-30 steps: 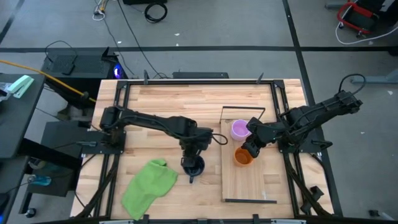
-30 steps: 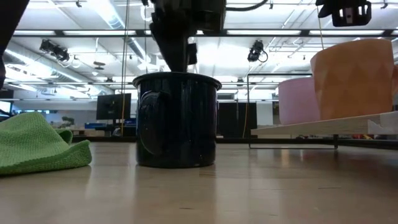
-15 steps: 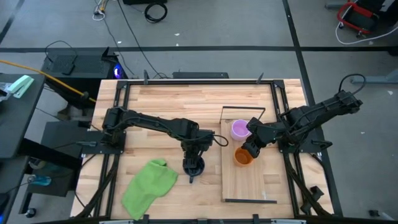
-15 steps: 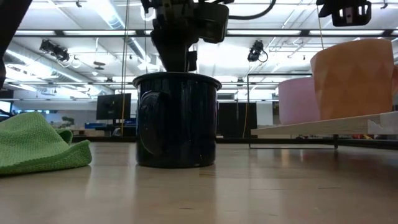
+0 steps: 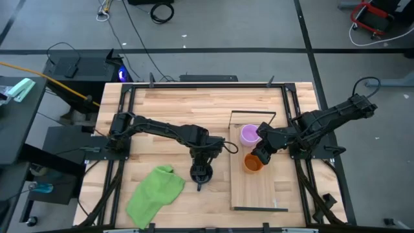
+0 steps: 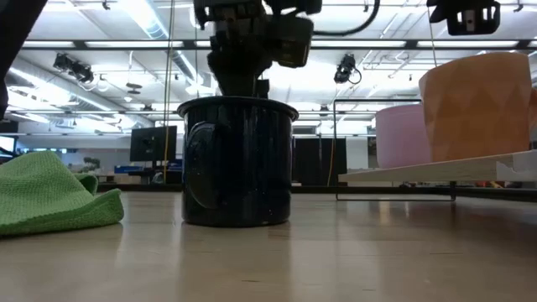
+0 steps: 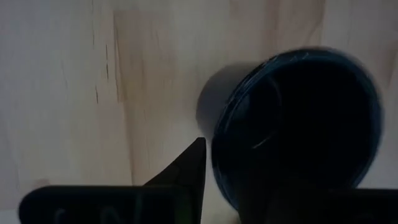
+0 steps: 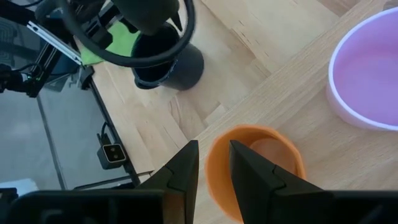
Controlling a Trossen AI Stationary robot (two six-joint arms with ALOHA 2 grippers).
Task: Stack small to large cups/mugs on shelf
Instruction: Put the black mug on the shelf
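The black mug (image 5: 201,173) stands upright on the tabletop, its handle (image 6: 201,161) toward the near edge. My left gripper (image 5: 202,162) is open and reaches down at its mouth (image 7: 298,124). One finger (image 7: 189,165) stands just outside the rim; the other is hidden in the dark inside. The orange mug (image 5: 252,162) and the light purple mug (image 5: 249,134) stand upright on the light-wood shelf (image 5: 259,191). My right gripper (image 8: 214,152) is narrowly open above the orange mug's rim (image 8: 211,171); in the low view it (image 6: 466,21) hangs clear of the mug (image 6: 478,105). My left gripper comes at the black mug's rim (image 7: 217,155) from above, pointing down, one finger outside the wall and the other hidden inside the mug. I cannot tell whether a finger touches the wall. The mug stands on its base on the table.
A crumpled green cloth (image 5: 155,194) lies on the table near the front left, left of the black mug. The shelf's black wire frame (image 5: 253,113) rises at its far end and another at its near end (image 5: 259,208). Bare tabletop lies at the far left.
My left gripper has sunk a little toward the black mug's mouth and shifted slightly toward the table's right. The black mug has stayed where it was.
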